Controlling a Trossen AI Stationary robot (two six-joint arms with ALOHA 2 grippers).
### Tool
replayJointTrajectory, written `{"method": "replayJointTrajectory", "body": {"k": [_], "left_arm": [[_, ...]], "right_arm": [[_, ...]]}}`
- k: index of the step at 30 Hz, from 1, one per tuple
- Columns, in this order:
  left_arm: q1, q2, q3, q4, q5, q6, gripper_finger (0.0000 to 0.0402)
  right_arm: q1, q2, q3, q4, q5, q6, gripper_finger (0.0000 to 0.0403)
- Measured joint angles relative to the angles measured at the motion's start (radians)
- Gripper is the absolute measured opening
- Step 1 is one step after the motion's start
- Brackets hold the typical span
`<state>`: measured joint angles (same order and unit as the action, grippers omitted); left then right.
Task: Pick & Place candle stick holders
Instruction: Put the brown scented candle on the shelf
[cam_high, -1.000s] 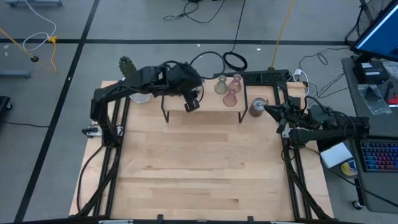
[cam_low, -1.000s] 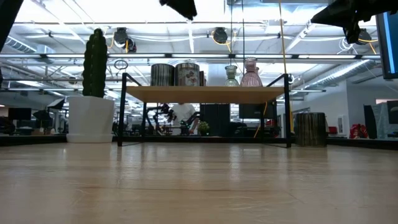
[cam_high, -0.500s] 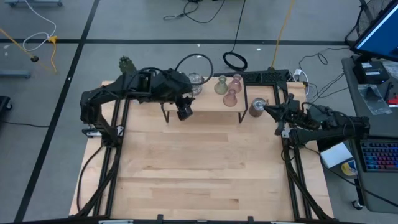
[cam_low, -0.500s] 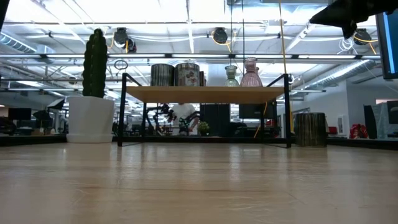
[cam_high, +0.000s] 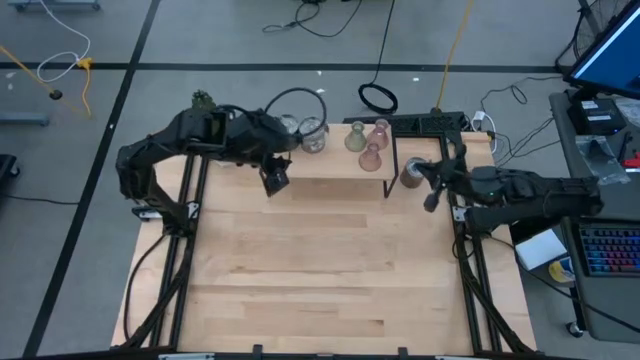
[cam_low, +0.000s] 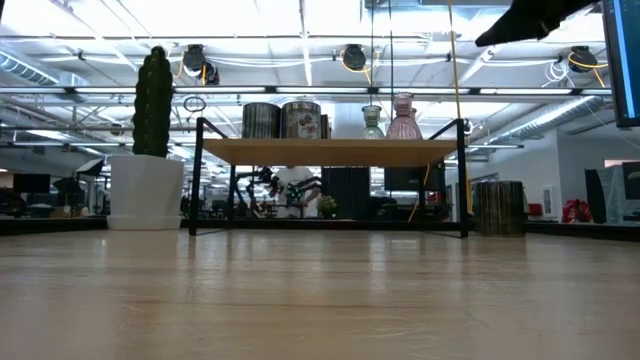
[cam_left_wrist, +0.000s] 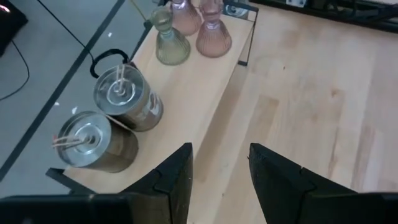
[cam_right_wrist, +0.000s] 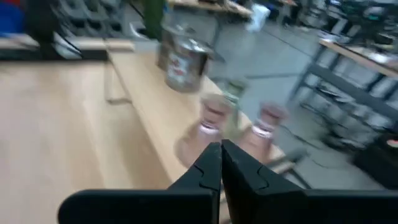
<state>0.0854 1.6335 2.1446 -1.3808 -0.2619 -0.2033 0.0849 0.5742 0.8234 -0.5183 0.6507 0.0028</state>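
Five candle stick holders stand on a small shelf (cam_high: 330, 165): two silver cups (cam_left_wrist: 118, 99), two pink (cam_left_wrist: 214, 38) and one olive (cam_left_wrist: 171, 46). A third silver cup (cam_high: 412, 173) waits on the tabletop (cam_high: 320, 270). The left gripper (cam_left_wrist: 217, 177) hangs open, empty; the right gripper (cam_right_wrist: 221, 163) is closed, empty.

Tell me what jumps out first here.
A low wooden shelf on black legs at the table's far edge carries two shiny silver mottled cups, an olive-green vase-shaped holder and two pale pink ones. A third silver cup stands on the table right of it, by the right gripper.
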Motion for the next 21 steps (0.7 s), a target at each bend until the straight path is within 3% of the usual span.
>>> {"method": "replayJointTrajectory", "body": {"k": [4, 15, 21], "left_arm": [[0.007, -0.040, -0.004, -0.015, -0.006, 0.027, 0.0159], [0.014, -0.134, -0.006, -0.025, -0.010, 0.089, 0.0159], [0.014, -0.170, -0.079, 0.003, -0.001, 0.089, 0.0159]], "right_arm": [[-0.002, 0.085, 0.105, -0.144, 0.061, 0.043, 0.0004], [-0.120, 0.269, 0.357, -0.628, 0.053, 0.320, 0.0004], [-0.216, 0.352, 0.397, -0.785, -0.067, 0.397, 0.0004]]}}
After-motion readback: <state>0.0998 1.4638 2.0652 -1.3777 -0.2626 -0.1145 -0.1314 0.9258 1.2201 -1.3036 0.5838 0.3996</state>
